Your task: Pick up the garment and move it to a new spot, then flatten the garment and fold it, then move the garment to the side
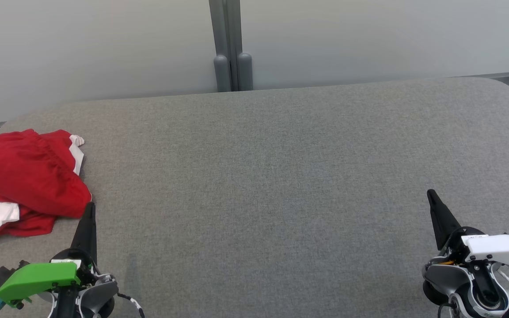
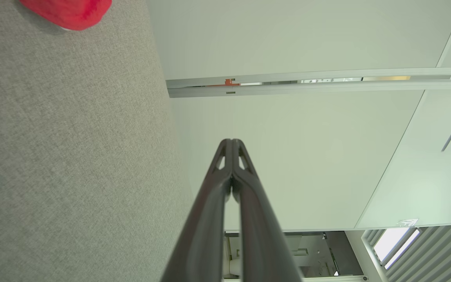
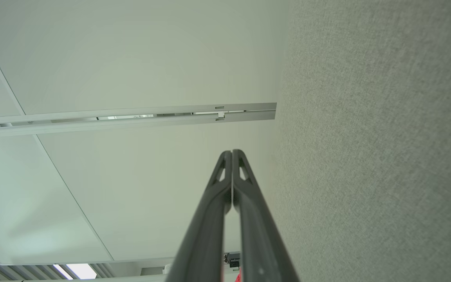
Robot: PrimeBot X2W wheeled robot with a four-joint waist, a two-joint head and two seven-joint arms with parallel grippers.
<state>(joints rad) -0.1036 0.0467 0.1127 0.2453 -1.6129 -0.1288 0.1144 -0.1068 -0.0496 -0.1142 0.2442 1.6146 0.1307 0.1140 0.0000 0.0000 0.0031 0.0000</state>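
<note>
Just beyond pressed-together left claw [image 1: 90, 207] lies crumpled red garment [image 1: 24, 176]; right claw [image 1: 431, 194] pressed together, well apart.

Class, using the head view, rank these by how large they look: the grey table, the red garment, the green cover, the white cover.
1. grey table
2. red garment
3. green cover and white cover: they look alike, so left unranked.

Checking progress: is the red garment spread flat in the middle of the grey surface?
No, the garment lies crumpled at the left edge of the grey surface.
</note>
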